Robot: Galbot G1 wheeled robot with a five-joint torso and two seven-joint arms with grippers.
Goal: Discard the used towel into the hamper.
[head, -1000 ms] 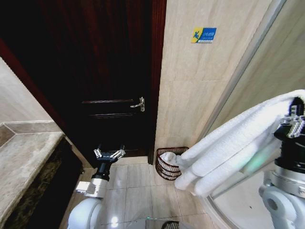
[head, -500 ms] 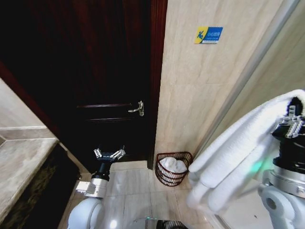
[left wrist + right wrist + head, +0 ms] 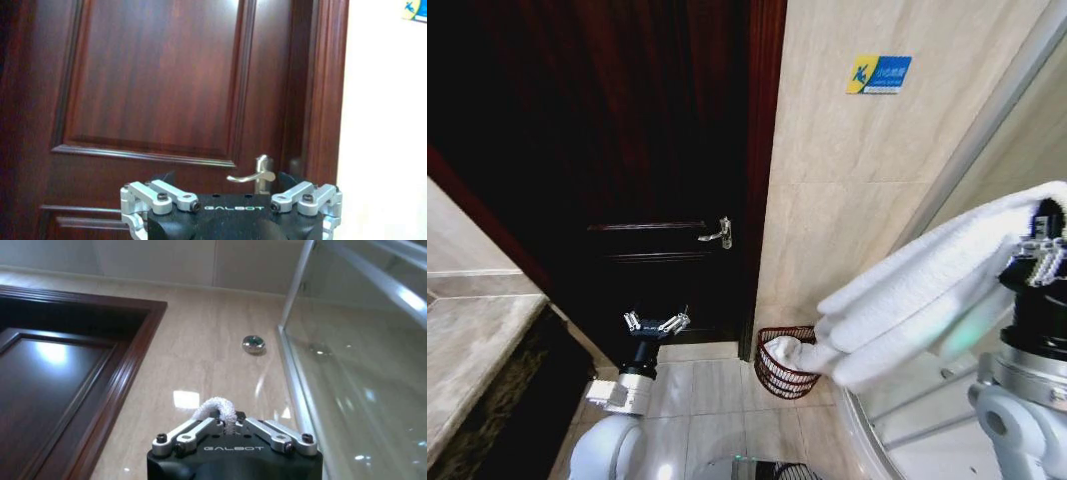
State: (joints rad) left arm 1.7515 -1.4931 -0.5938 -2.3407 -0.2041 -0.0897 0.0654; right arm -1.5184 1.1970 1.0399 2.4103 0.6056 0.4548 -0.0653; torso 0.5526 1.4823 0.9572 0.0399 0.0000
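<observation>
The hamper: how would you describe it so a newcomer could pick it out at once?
Start at the dark wooden door and follow its right frame down to the tiled floor. The hamper stands there against the beige wall: a small reddish-brown open-weave basket, already holding something white.

White rounded arms end in black wrist housings marked GALBOT, with silver screw-studded jaws.

white towel (image 3: 927,290); reddish-brown open-weave hamper (image 3: 785,372)
</observation>
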